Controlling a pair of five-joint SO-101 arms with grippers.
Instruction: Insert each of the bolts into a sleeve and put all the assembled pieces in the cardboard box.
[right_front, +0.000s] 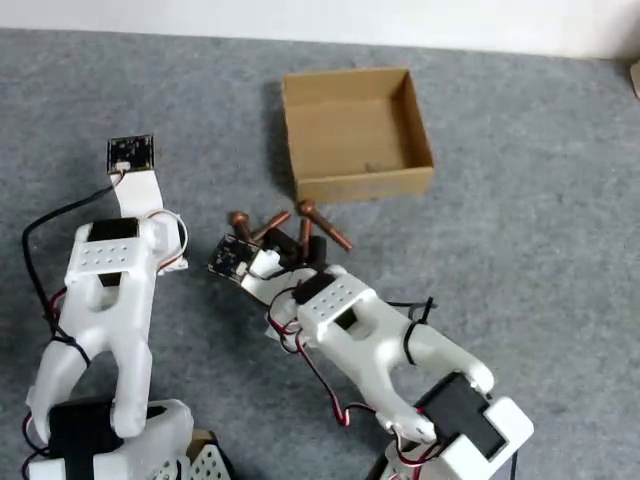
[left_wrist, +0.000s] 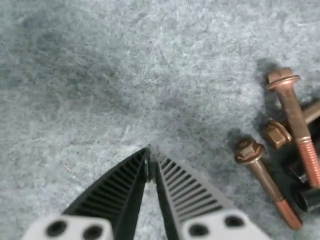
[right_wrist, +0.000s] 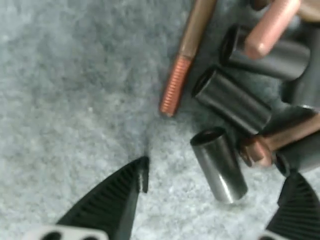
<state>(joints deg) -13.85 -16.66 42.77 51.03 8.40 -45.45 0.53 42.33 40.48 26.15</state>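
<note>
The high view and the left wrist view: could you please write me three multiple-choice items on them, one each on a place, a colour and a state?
1. Where do the bolts lie relative to the cardboard box?
A) inside it
B) on the carpet, just outside its near wall
C) on top of its rim

2. What colour are the bolts?
A) copper-brown
B) blue
C) white

3. How does the left tool stand?
A) open wide
B) shut on a bolt
C) shut and empty

Answers:
1 B, the bolts lie on the carpet in front of the box, whose inside holds none.
2 A, heads and shanks alike are copper-brown.
3 C, its fingertips meet with nothing between them, and the bolts lie off to one side.
</note>
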